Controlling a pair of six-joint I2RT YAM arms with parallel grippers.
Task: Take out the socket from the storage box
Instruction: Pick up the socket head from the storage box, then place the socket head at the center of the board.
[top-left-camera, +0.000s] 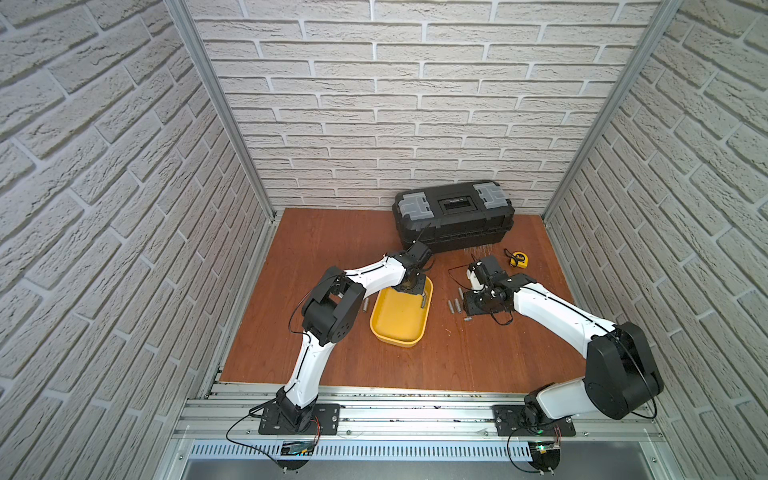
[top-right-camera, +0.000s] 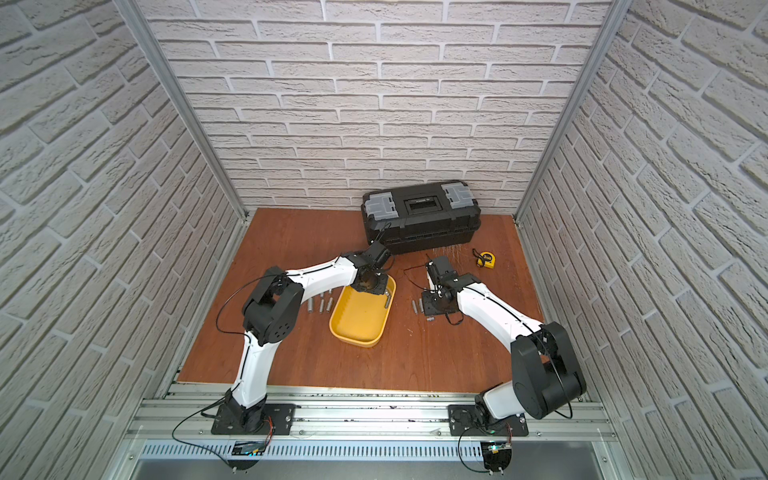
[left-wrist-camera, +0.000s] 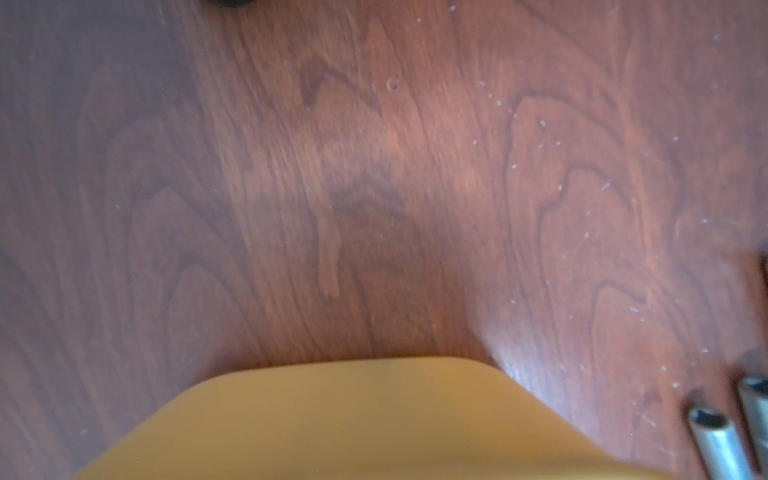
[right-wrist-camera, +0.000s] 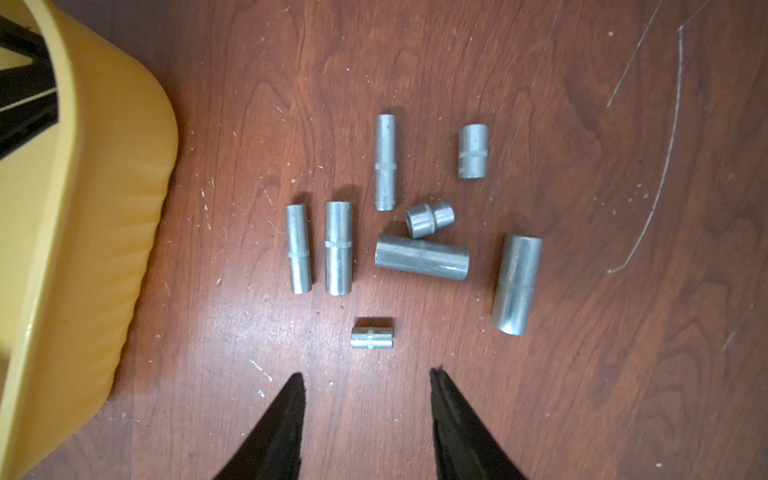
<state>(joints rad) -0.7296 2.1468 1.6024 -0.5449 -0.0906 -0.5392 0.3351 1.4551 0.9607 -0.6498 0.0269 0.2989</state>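
The storage box is a shallow yellow tub in the middle of the table, seen in both top views. One silver socket lies inside along its right wall, near the far end. My left gripper hangs low over the tub's far end, just left of that socket. Its fingers are hidden in every view, and the left wrist view shows the tub's outer wall, wood and two sockets. My right gripper stands open over loose sockets on the table right of the tub, holding nothing.
A black toolbox stands by the back wall, with a yellow tape measure to its front right. More sockets lie on the table left of the tub. Thin scratches run right of the sockets.
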